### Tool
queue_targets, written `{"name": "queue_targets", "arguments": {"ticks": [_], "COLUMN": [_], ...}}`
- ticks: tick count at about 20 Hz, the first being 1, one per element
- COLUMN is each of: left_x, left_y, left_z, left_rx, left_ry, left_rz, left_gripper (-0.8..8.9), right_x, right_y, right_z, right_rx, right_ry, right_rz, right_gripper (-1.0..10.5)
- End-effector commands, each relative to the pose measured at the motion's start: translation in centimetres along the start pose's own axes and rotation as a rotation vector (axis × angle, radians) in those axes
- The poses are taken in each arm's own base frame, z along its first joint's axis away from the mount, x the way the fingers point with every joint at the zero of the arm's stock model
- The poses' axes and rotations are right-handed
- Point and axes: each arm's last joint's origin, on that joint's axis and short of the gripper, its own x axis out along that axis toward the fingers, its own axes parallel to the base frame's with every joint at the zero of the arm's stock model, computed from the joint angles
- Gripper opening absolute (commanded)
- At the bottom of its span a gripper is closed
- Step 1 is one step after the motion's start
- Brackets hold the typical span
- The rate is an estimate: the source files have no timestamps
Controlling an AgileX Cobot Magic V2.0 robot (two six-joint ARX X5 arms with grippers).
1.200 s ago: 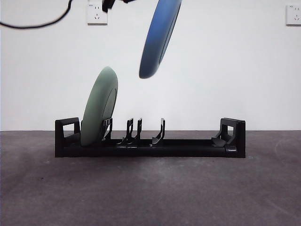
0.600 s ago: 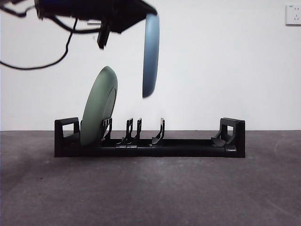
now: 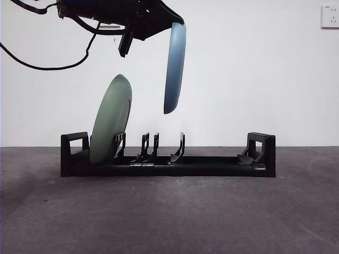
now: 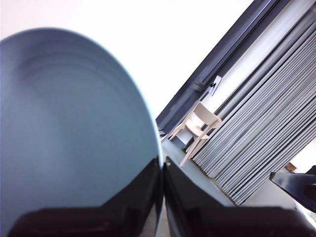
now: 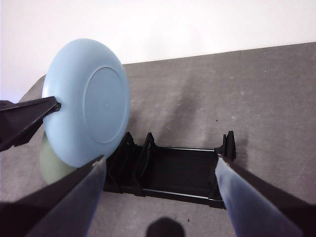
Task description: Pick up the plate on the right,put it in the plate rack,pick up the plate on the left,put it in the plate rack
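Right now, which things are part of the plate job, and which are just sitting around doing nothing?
Part of the job:
- round blue plate, held up in the air by the left tool
- round green plate, already standing in the rack
- long black plastic plate rack
- right tool, open, waiting above the rack

Just there:
- white wall socket
- white chair
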Motion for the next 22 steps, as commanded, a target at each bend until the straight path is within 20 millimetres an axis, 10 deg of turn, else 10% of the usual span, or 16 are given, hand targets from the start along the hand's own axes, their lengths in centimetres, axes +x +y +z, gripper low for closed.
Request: {"name": "queue_targets", "arguments": {"ticks": [1,22], "left_x": [0.1,2.1], "left_y": [0.1,4.1], "left_z": [-0.1,-4.3], "left_rx": [0.043,-0.002], "left_ry": [0.004,0.117], "left_rz": [0.002,0.152], "left_gripper": [-0.09,-0.09], "right_x": [0.1,0.1], "right_y": [0.0,0.0], "right_z": [-0.1,-0.1], "right_rx": [-0.008,-0.009], "right_ry": [-0.001,0.0], "right_rz": [-0.002,-0.002], "right_gripper": [3.7,3.7]}}
